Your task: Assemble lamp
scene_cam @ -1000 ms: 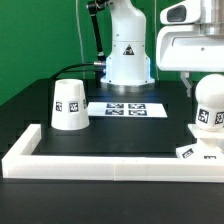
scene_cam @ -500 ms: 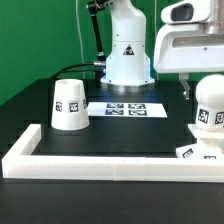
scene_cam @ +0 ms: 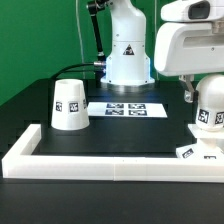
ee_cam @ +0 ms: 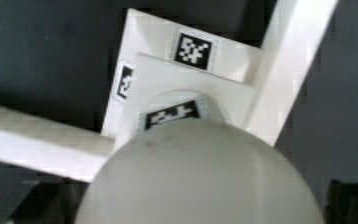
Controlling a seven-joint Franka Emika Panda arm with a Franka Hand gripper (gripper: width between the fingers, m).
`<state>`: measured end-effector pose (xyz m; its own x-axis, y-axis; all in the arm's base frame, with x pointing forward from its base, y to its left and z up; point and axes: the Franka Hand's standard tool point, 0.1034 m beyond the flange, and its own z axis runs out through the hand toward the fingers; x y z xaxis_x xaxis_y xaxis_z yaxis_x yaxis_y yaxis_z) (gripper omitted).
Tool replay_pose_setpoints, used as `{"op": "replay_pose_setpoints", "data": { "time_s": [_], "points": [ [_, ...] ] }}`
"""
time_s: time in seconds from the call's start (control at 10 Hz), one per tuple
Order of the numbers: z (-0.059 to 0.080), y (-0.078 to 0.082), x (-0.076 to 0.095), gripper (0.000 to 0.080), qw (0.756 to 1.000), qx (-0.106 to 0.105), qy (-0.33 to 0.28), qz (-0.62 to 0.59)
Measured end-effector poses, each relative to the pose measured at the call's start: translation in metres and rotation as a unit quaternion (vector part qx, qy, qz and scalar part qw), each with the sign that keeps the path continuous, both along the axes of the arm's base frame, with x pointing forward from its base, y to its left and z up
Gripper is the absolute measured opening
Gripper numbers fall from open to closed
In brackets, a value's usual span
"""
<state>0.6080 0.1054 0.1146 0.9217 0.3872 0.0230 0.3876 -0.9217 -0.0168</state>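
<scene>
The round white bulb [scene_cam: 208, 108] stands on the low white base [scene_cam: 197, 151] at the exterior view's right, by the front rail. My gripper [scene_cam: 207, 93] hangs straight over the bulb, with one dark finger [scene_cam: 186, 94] beside it. In the wrist view the bulb [ee_cam: 197, 175] fills the space between my two dark fingers [ee_cam: 48, 203], with small gaps on both sides, so my gripper [ee_cam: 202, 208] is open around it. The tagged base [ee_cam: 190, 55] lies beyond it. The cone shade [scene_cam: 68, 104] stands alone at the exterior view's left.
The long low white border rail [scene_cam: 100, 158] runs along the front and up the left side. The marker board [scene_cam: 126, 108] lies flat in front of the robot's white pedestal [scene_cam: 127, 55]. A green wall stands behind.
My gripper has shifted slightly over the bulb and its body looks a little larger. The bulb, base and shade have not moved.
</scene>
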Motion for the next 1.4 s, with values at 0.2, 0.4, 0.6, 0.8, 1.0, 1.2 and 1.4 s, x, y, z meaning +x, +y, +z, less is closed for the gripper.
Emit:
{"op": "replay_pose_setpoints", "data": {
  "time_s": [0.2, 0.4, 0.6, 0.8, 1.0, 1.2, 1.4],
  "points": [
    [-0.0001, -0.0020, 0.0002, 0.0698, 0.999, -0.004, -0.001, 0.049],
    [0.0009, -0.0028, 0.0055, 0.0698, 0.987, -0.017, -0.020, 0.157],
    [0.0024, -0.0042, 0.0086, 0.0698, 0.963, -0.034, -0.026, 0.266],
    [0.0027, -0.0012, 0.0099, 0.0698, 0.935, -0.048, -0.023, 0.350],
    [0.0019, 0.0011, 0.0080, 0.0698, 0.904, -0.061, -0.016, 0.422],
    [0.0008, -0.0019, 0.0069, 0.0684, 0.887, -0.067, -0.011, 0.457],
    [0.0008, -0.0024, 0.0070, 0.0576, 0.888, -0.067, -0.011, 0.455]
  ]
}}
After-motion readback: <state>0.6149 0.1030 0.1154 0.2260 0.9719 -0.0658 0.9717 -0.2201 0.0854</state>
